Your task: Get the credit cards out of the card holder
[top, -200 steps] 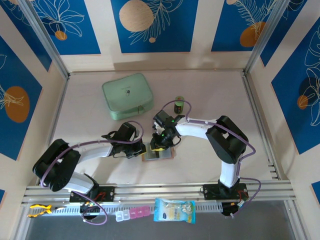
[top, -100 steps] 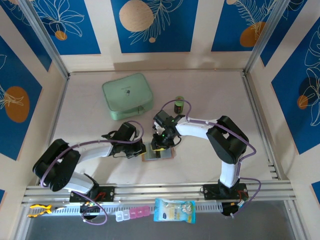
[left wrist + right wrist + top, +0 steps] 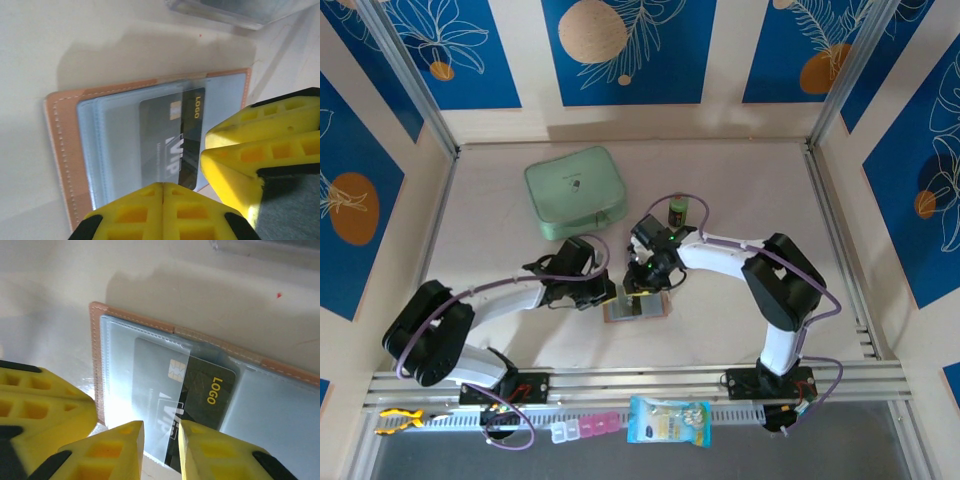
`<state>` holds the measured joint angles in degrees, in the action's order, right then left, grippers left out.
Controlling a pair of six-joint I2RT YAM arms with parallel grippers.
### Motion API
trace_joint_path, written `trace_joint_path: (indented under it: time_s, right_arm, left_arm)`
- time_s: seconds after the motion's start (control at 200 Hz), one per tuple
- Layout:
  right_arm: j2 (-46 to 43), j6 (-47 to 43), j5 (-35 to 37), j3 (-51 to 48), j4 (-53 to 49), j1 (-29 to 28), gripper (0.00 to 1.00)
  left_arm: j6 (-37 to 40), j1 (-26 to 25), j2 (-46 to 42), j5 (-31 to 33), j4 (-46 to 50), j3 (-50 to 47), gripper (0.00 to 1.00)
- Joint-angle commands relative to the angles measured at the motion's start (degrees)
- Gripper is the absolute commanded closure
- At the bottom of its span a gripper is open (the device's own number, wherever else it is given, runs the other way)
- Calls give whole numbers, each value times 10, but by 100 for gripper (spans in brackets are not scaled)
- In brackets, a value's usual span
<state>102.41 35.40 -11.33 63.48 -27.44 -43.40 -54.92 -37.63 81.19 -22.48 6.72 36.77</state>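
Left claw (image 3: 162, 192): fingers pressed together with nothing between them. The tips sit over the near edge of the card holder (image 3: 56, 150).
Right claw (image 3: 158, 427): fingers a little apart, with the near edge of the card (image 3: 210, 385) in the gap. Cannot tell whether they pinch it.
Count: two claws, one card holder, one card made out (black), one mint case (image 3: 575, 192), one small can (image 3: 677, 211), one clear box (image 3: 225, 9).
Card holder: lies open and flat on the desk (image 3: 750, 180), front middle. A claw is at each side of it, and the case is well behind it.
Card: one end lies under the clear sleeve (image 3: 117, 355). The end printed "LOGO" is bare, past the sleeve's edge.
Change since one second ago (left arm): the elbow has swung down and outward, and the claw has lifted a little, away from the holder.
Change since one second ago (right arm): the elbow has shifted slightly outward and toward the near rail, and the wrist sits a little farther back.
Unchanged since one second ago: holder, case and can are in the same places.
Top view: gives the layout of the arms, case and can. It also takes in a pink pill box (image 3: 585, 428) and a blue packet (image 3: 668, 420) on the near rail. The card's print is too small to read there.
Wrist views: the print reads as a gold chip, white "VIP" and yellow "LOGO". The holder's tan stitched rim also shows.
Left wrist view: takes in the right claw's yellow fingers beside the holder, and the clear box at the far edge.
Right wrist view: takes in the left claw's closed fingers, close beside its own.
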Motion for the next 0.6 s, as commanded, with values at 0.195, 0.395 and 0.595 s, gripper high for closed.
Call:
trace_joint_path:
  time_s: [0.195,0.395,0.595]
  right_arm:
    - [-33,29,-31,-38,6,26,74]
    - [-29,38,-41,-51,19,29,74]
    - [-16,42,-53,-55,24,28,74]
  left_arm:
    - [17,-16,30,-9,10,16,100]
    - [12,-17,45,-10,-2,4,100]
    - [9,-17,50,-6,-7,-2,100]
